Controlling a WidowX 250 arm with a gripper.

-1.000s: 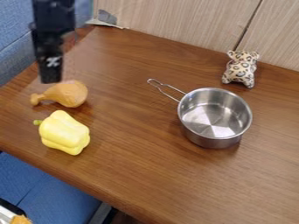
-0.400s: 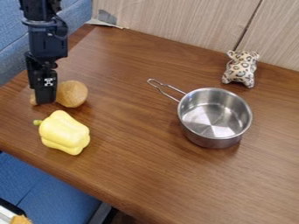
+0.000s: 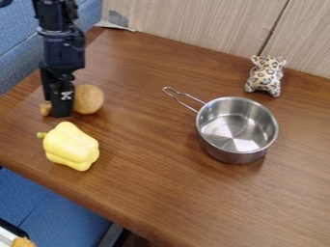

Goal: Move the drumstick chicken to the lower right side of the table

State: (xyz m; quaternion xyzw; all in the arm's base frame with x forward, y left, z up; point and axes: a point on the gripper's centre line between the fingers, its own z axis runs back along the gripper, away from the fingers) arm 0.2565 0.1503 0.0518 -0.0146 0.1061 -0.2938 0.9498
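Right at the drumstick chicken (image 3: 90, 99), the claw (image 3: 61, 115), its opening and any hold unclear.

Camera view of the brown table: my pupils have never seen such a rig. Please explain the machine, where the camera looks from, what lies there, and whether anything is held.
The black machine is a robot arm, entering at the upper left; its gripper is the part that grasps things. A fixed camera looks down at a slant on the table. At the left is a brown toy drumstick, with a yellow toy pepper nearer the camera. Right of centre stands a metal pan, and beyond it a spotted toy animal. The gripper covers the drumstick's middle, so a firm hold cannot be confirmed.
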